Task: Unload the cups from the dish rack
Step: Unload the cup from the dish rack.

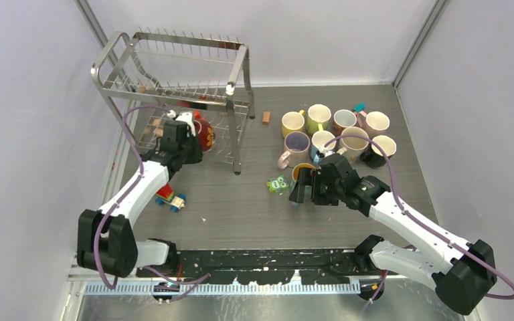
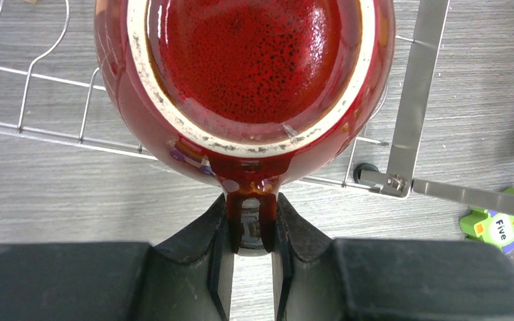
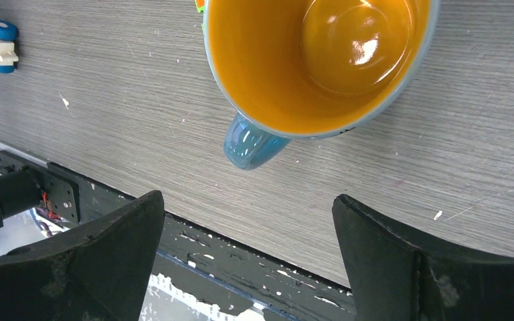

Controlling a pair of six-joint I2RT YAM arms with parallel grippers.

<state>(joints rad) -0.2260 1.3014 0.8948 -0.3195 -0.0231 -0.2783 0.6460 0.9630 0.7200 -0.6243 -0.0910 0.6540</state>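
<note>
The red mug (image 1: 204,134) sits in the lower tier of the dish rack (image 1: 237,73), near its front right leg. Your left gripper (image 2: 251,215) is clamped on its handle, and the fingers pinch the loop from both sides. The mug's round face is turned to the wrist camera, and that is the base. As I read it, you are mid-extraction of what looks like the last cup: no other cup shows on either tier, though the arm hides part of the lower one.

Next you need to draw the mug back toward you and out from under the upper tier. Keep it clear of the wires and that leg, then carry it right to the table (image 1: 241,207). A grip on the handle alone may let the mug swing, so move gently.

Your right gripper (image 3: 246,204) has its jaws wide apart and holds nothing. It hovers over the orange-lined mug (image 3: 274,67), which stands upright and empty on the table with its blue handle pointing at the gripper. I'd judge that mug delivered.

Behind it is the cluster of mugs (image 1: 334,130), eight that I count, all mouth-up on the table and showing nothing inside. An owl toy (image 1: 278,184) lies just left of the orange-lined mug, and a toy car (image 1: 170,198) lies near your left arm. Avoid both when you set the red mug down.
</note>
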